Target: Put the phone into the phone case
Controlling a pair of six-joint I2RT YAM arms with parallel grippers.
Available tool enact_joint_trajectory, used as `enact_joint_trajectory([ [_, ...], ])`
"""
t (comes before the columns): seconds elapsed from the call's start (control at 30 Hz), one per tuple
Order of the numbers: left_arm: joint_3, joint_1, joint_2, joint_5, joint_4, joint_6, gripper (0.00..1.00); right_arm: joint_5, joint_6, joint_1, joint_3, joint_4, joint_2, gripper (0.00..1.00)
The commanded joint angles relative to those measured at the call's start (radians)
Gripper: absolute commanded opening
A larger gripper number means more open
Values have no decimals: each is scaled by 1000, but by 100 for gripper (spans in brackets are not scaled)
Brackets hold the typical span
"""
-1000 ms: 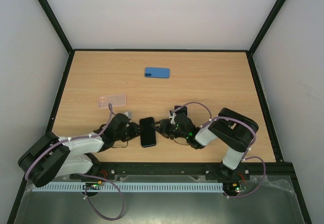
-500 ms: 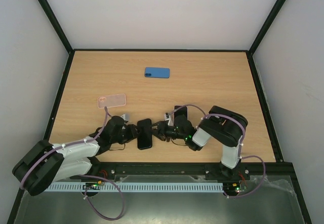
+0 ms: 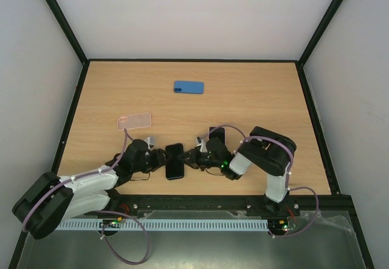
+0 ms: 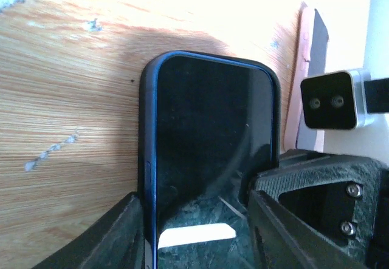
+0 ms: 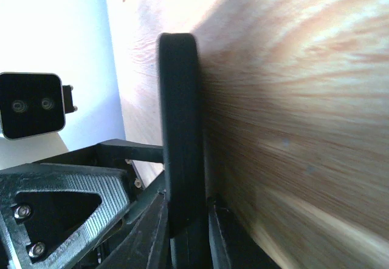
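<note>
Phone (image 3: 175,160) lies screen-up near the bench's (image 3: 255,93) front edge, between the two arms. Right jaws are clamped narrow on its thin edge, a finger (image 5: 222,235) on each face, the lower one against the wood. Left jaws are part-open, fingers (image 4: 124,232) at the phone's left long edge, one over the screen, one outside that edge; can't tell if they press it. Blue case (image 3: 188,87) is far back at centre, clear pink case (image 3: 134,121) back-left, both well apart from the phone, neither touched
</note>
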Motion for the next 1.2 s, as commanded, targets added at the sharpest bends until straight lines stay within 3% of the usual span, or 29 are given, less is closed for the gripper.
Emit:
enact_joint_trajectory([
  [0.0, -11, 15, -65, 74, 31, -16, 52, -7, -50, -29, -8, 20, -58, 11],
  [0.33, 74, 136, -348, 170, -164, 46, 88, -67, -207, -43, -33, -188, -355, 10],
  [0.47, 141, 162, -413, 218, -217, 72, 92, -126, -243, -42, -32, -251, -504, 10],
  [0.57, 175, 169, -444, 276, -195, 68, 92, -156, -230, -43, -40, -262, -609, 9],
  [0.73, 158, 171, -482, 374, -8, -15, 88, -224, -151, -43, -51, -168, -714, 9],
  [1.0, 33, 171, -487, 439, 453, -268, 69, -261, -26, -43, -73, -8, -751, 9],
  [1.17, 6, 170, -474, 445, 548, -320, 59, -258, 13, -42, -89, 50, -762, 9],
])
